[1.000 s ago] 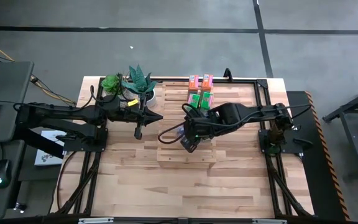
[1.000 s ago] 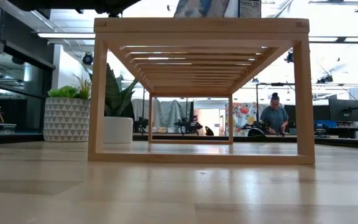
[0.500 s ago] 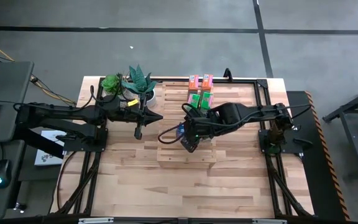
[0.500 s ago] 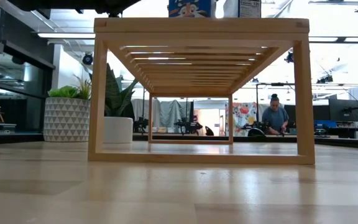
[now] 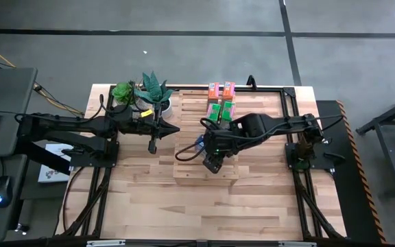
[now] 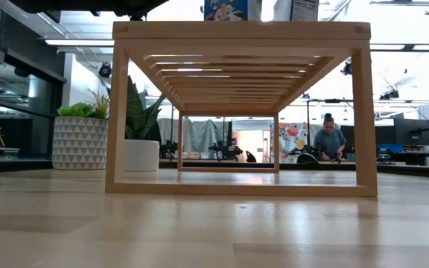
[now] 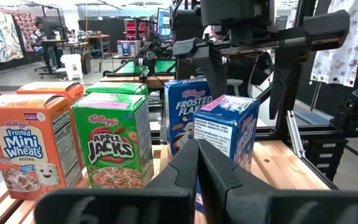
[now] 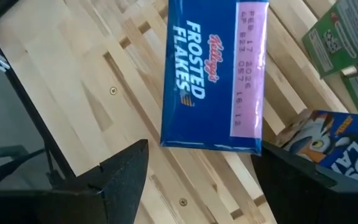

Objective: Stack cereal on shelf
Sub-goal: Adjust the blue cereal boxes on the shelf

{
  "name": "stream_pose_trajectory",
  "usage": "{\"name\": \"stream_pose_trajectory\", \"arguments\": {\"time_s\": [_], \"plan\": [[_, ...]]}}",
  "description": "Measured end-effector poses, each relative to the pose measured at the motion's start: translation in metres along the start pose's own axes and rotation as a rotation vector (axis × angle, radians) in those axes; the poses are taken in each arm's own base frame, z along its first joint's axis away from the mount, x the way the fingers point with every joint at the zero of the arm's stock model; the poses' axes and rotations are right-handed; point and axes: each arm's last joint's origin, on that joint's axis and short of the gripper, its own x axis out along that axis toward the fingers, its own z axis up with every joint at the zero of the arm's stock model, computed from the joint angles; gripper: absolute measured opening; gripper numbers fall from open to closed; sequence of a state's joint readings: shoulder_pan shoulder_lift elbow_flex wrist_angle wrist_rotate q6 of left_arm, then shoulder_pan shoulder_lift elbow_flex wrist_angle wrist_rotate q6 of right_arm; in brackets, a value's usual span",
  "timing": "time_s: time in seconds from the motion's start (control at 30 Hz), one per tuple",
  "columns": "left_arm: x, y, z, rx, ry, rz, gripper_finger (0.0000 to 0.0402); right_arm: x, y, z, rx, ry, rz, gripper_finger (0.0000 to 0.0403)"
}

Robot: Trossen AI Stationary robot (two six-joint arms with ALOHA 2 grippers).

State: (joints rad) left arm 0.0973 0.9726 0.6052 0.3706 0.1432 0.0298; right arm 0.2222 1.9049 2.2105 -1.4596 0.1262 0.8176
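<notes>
You are seeing the right gripper (image 8: 194, 171), jaws now spread wide, releasing the blue cereal box (image 8: 213, 74) upright on the shelf (image 5: 184, 171), beside the earlier boxes; the left gripper (image 5: 152, 146) is staying closed off its left edge.

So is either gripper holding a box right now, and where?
Nothing is held: right gripper stands open above the blue Frosted Flakes box; left gripper is shut on nothing.

Blue cereal box (image 8: 213, 74) with pink date strip, orange box (image 7: 27, 146), green box (image 7: 114, 140), pale slatted shelf (image 6: 240, 31), white triangle-patterned pot (image 6: 79, 141)
</notes>
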Motion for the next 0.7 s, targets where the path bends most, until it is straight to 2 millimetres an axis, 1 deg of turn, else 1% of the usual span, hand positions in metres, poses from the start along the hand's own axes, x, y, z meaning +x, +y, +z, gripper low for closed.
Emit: {"name": "stream_pose_trajectory", "arguments": {"time_s": [0.4,0.7], "plan": [[0.0000,0.0000,0.0000,0.000,0.000,0.000,0.0000,-0.0002,0.0015,0.0002,0.013,0.013,0.031,0.0275],[0.0000,0.0000,0.0000,0.000,0.000,0.000,0.0000,-0.0004,0.0034,-0.0017,0.010,0.071,0.086,0.0275]]}}
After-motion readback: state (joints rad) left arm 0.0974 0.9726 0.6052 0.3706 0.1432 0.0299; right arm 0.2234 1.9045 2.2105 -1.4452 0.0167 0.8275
